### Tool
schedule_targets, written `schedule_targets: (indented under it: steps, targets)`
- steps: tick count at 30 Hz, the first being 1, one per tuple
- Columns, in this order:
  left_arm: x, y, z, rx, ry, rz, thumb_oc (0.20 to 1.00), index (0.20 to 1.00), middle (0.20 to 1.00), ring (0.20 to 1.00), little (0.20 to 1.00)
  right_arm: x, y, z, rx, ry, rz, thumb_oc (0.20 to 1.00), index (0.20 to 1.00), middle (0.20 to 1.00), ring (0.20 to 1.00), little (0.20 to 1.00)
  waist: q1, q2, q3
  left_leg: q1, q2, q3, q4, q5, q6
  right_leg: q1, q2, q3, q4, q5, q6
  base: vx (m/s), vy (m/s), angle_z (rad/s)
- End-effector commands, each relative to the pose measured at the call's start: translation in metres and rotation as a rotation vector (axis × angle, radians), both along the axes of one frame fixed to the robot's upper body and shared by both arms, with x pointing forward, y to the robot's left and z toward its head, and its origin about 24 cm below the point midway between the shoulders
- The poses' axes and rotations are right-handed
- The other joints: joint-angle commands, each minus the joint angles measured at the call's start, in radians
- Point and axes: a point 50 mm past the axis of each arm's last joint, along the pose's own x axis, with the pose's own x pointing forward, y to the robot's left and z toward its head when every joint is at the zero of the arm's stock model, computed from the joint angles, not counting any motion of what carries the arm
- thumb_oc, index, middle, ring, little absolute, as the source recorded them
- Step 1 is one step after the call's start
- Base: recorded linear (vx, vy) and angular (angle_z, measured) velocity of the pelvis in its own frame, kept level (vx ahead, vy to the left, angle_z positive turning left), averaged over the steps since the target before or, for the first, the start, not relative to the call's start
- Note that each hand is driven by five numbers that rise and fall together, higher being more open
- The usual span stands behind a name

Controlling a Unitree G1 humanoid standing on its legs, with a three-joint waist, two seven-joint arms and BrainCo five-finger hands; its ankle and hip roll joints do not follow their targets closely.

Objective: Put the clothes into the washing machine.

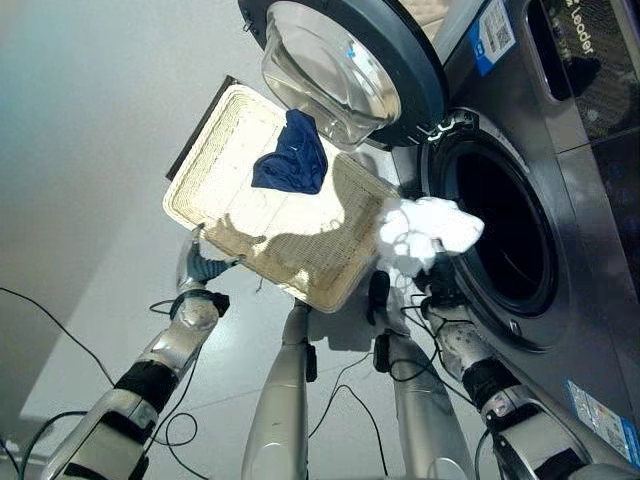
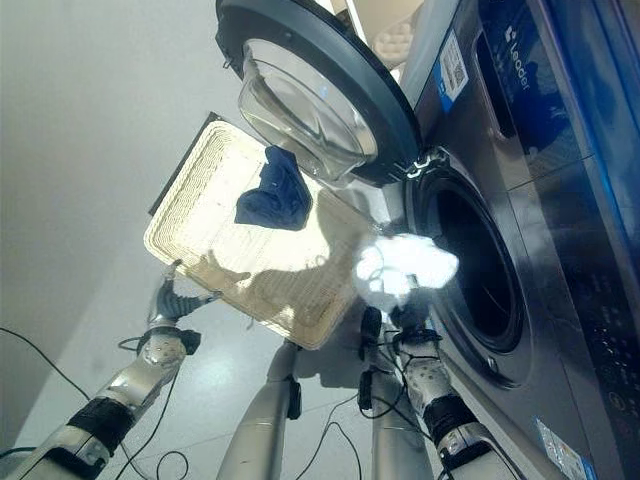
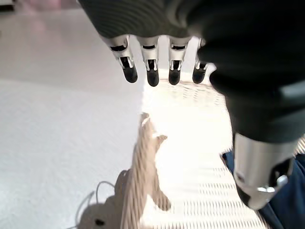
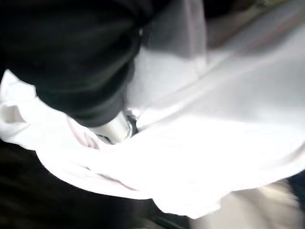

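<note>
Left hand: nearest to us on our left, our left hand (image 1: 196,268) reaches up at the near left corner of the basket; in its wrist view the fingers (image 3: 151,71) hang straight and a little spread, thumb apart, holding nothing.
Right hand: on our right, our right hand (image 2: 405,318) is raised just under a bunched white garment (image 1: 428,232). The wrist view shows the dark cover and the thumb (image 4: 116,128) lying over the white cloth, but the fingers are buried in it, so we cannot tell how they are set.
White garment: crumpled into a ball, at the near edge of the machine's round opening, between the basket's right corner and the dark drum; it overlaps the rim but is not inside.
Basket: a shallow, pale woven basket (image 1: 230,140), rectangular, just left of the machine, its open side facing us.
Blue garment: a dark blue garment (image 1: 292,156) lies crumpled in the far part of the basket, just beneath the door glass.
Washing machine: a grey front-loading washing machine (image 1: 590,230) fills our right side; its opening is dark.
Door: the round door (image 1: 345,60) with its clear bulging glass is swung wide open, farthest from us, above the basket.
</note>
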Motion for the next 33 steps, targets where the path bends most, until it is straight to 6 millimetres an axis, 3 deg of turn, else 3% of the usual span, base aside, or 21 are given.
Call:
schedule_targets:
  steps: [1,3,5,6,7,9,10,11,12,14,16,18,19,20,21,26,27,28,29,30,33]
  targets:
    - [0.004,0.007,0.014,-0.04,-0.07,0.01,1.0,1.0,1.0,1.0,1.0,0.004,-0.058,0.049,0.135,-0.018,-0.287,0.2,0.2,0.2,0.2,0.2,-0.03,0.022,-0.014,-0.014,-0.096,0.034,0.065,-0.086,0.025,0.05,-0.02,-0.012,-0.139,0.123,0.105,0.06,-0.083,-0.05]
    - [0.002,0.009,0.014,-0.039,-0.066,0.002,1.0,1.0,1.0,1.0,1.0,-0.006,-0.094,0.077,0.205,-0.076,-0.515,0.2,0.2,0.2,0.2,0.2,-0.029,0.025,-0.014,-0.022,-0.098,0.03,0.071,-0.095,0.029,0.046,-0.019,-0.011,-0.133,0.115,0.103,0.04,-0.055,-0.07]
    - [0.0,0.01,0.014,-0.038,-0.066,-0.001,1.0,1.0,1.0,1.0,1.0,-0.011,-0.105,0.087,0.218,-0.113,-0.591,0.2,0.2,0.2,0.2,0.2,-0.028,0.026,-0.014,-0.024,-0.099,0.028,0.073,-0.099,0.031,0.043,-0.018,-0.011,-0.131,0.113,0.102,0.03,-0.027,-0.07]
    - [-0.001,0.01,0.014,-0.034,-0.062,-0.011,1.0,1.0,1.0,1.0,1.0,-0.026,-0.13,0.114,0.246,-0.217,-0.795,0.2,0.2,0.2,0.2,0.2,-0.03,0.028,-0.014,-0.036,-0.101,0.027,0.079,-0.098,0.035,0.031,-0.016,-0.01,-0.125,0.118,0.1,0.03,-0.032,-0.08]
    - [-0.001,0.01,0.014,-0.034,-0.062,-0.011,1.0,1.0,1.0,1.0,1.0,-0.026,-0.13,0.114,0.246,-0.217,-0.795,0.2,0.2,0.2,0.2,0.2,-0.03,0.028,-0.014,-0.036,-0.101,0.027,0.079,-0.098,0.035,0.031,-0.016,-0.01,-0.125,0.118,0.1,0.03,-0.039,-0.09]
    - [-0.003,0.012,0.012,-0.046,-0.048,-0.02,1.0,1.0,1.0,1.0,1.0,-0.062,-0.158,0.154,0.257,-0.352,-1.142,0.2,0.2,0.2,0.2,0.2,-0.035,0.031,-0.014,-0.043,-0.107,0.018,0.086,-0.105,0.041,0.02,-0.011,-0.004,-0.116,0.114,0.099,0.03,-0.016,-0.05]
    - [-0.004,0.012,0.01,-0.046,-0.042,-0.023,1.0,1.0,1.0,1.0,1.0,-0.07,-0.162,0.162,0.245,-0.372,-1.197,0.325,0.325,0.325,0.325,0.325,-0.038,0.031,-0.014,-0.037,-0.108,0.016,0.087,-0.113,0.041,0.025,-0.01,-0.001,-0.113,0.106,0.1,0.0,-0.015,-0.04]
    - [-0.003,0.011,0.011,-0.047,-0.041,-0.029,1.0,1.0,1.0,1.0,1.0,-0.085,-0.167,0.176,0.202,-0.416,-1.297,0.799,0.799,0.799,0.799,0.799,-0.044,0.032,-0.014,-0.052,-0.11,0.014,0.093,-0.106,0.042,0.013,-0.008,0.003,-0.111,0.115,0.098,0.01,-0.016,-0.06]
    - [-0.003,0.009,0.011,-0.051,-0.04,-0.033,1.0,1.0,1.0,1.0,1.0,-0.092,-0.167,0.188,0.165,-0.432,-1.334,1.0,1.0,1.0,1.0,1.0,-0.047,0.032,-0.014,-0.059,-0.111,0.012,0.1,-0.106,0.042,0.007,-0.007,0.006,-0.107,0.116,0.098,-0.01,-0.016,-0.13]
    - [-0.002,0.005,0.009,-0.054,-0.035,-0.042,1.0,1.0,1.0,1.0,1.0,-0.103,-0.163,0.212,0.071,-0.442,-1.369,1.0,1.0,1.0,1.0,1.0,-0.055,0.035,-0.014,-0.069,-0.116,0.01,0.11,-0.107,0.045,-0.004,-0.007,0.013,-0.101,0.118,0.099,0.01,0.006,-0.12]
    - [-0.001,0.0,0.007,-0.06,-0.031,-0.05,1.0,1.0,1.0,1.0,1.0,-0.099,-0.148,0.228,0.008,-0.423,-1.315,1.0,1.0,1.0,1.0,1.0,-0.058,0.043,-0.014,-0.077,-0.118,0.014,0.118,-0.105,0.043,-0.014,-0.009,0.018,-0.095,0.118,0.099,0.01,0.042,-0.04]
    - [0.0,-0.004,0.004,-0.07,-0.027,-0.054,1.0,1.0,1.0,1.0,1.0,-0.082,-0.135,0.226,0.026,-0.464,-1.129,1.0,1.0,1.0,1.0,1.0,-0.061,0.05,-0.014,-0.084,-0.12,0.019,0.123,-0.102,0.043,-0.022,-0.011,0.02,-0.092,0.119,0.098,0.03,0.036,-0.09]
    - [-0.003,-0.003,0.0,-0.069,-0.017,-0.054,1.0,1.0,1.0,1.0,1.0,-0.055,-0.141,0.2,0.124,-0.551,-0.877,1.0,1.0,1.0,1.0,1.0,-0.063,0.047,-0.014,-0.058,-0.124,0.02,0.121,-0.117,0.041,0.001,-0.015,0.018,-0.088,0.099,0.101,0.01,0.003,-0.08]
    - [-0.001,-0.004,0.003,-0.07,-0.026,-0.055,1.0,1.0,1.0,1.0,1.0,-0.047,-0.136,0.198,0.175,-0.577,-0.815,1.0,1.0,1.0,1.0,1.0,-0.062,0.049,-0.014,-0.074,-0.123,0.023,0.121,-0.104,0.042,-0.013,-0.015,0.017,-0.093,0.115,0.099,0.0,0.0,0.0]
    - [0.0,-0.005,0.003,-0.068,-0.03,-0.056,1.0,1.0,1.0,1.0,1.0,-0.032,-0.117,0.193,0.213,-0.609,-0.667,1.0,1.0,1.0,1.0,1.0,-0.06,0.051,-0.014,-0.079,-0.122,0.028,0.121,-0.101,0.042,-0.017,-0.014,0.016,-0.097,0.119,0.098,-0.03,-0.005,-0.01]
    - [0.0,-0.006,0.002,-0.065,-0.03,-0.054,1.0,1.0,1.0,1.0,1.0,-0.027,-0.103,0.189,0.235,-0.605,-0.601,1.0,1.0,1.0,1.0,1.0,-0.061,0.05,-0.014,-0.073,-0.12,0.03,0.119,-0.106,0.042,-0.011,-0.014,0.017,-0.097,0.113,0.099,0.01,-0.013,0.09]
    - [-0.003,-0.013,0.0,-0.022,-0.055,-0.045,1.0,1.0,1.0,1.0,1.0,-0.013,-0.047,0.16,0.245,-0.583,-0.378,1.0,1.0,1.0,1.0,1.0,-0.06,0.045,-0.014,-0.082,-0.114,0.039,0.117,-0.096,0.045,-0.014,-0.013,0.014,-0.102,0.121,0.096,-0.01,-0.057,-0.08]
    - [-0.003,-0.013,0.0,-0.022,-0.055,-0.045,1.0,1.0,1.0,1.0,1.0,-0.013,-0.047,0.16,0.245,-0.583,-0.378,1.0,1.0,1.0,1.0,1.0,-0.06,0.045,-0.014,-0.082,-0.114,0.039,0.117,-0.096,0.045,-0.014,-0.013,0.014,-0.102,0.121,0.096,0.01,-0.073,-0.12]
    - [-0.003,-0.02,0.001,0.004,-0.096,-0.034,1.0,1.0,1.0,1.0,1.0,-0.008,-0.024,0.138,0.229,-0.579,-0.291,1.0,1.0,1.0,1.0,1.0,-0.062,0.04,-0.014,-0.08,-0.11,0.044,0.113,-0.095,0.043,-0.013,-0.01,0.014,-0.102,0.118,0.095,0.01,-0.014,-0.08]
    - [-0.001,-0.023,0.004,0.02,-0.132,-0.026,1.0,1.0,1.0,1.0,1.0,-0.004,-0.018,0.126,0.206,-0.581,-0.253,1.0,1.0,1.0,1.0,1.0,-0.063,0.037,-0.014,-0.079,-0.108,0.048,0.108,-0.093,0.041,-0.013,-0.008,0.015,-0.105,0.119,0.093,0.02,-0.011,-0.1]
    - [0.003,-0.024,0.016,0.063,-0.201,-0.016,1.0,1.0,1.0,1.0,1.0,-0.002,-0.013,0.107,0.15,-0.575,-0.212,1.0,1.0,1.0,1.0,1.0,-0.067,0.032,-0.014,-0.081,-0.106,0.052,0.104,-0.09,0.038,-0.016,-0.005,0.017,-0.11,0.123,0.092,0.0,0.006,0.06]
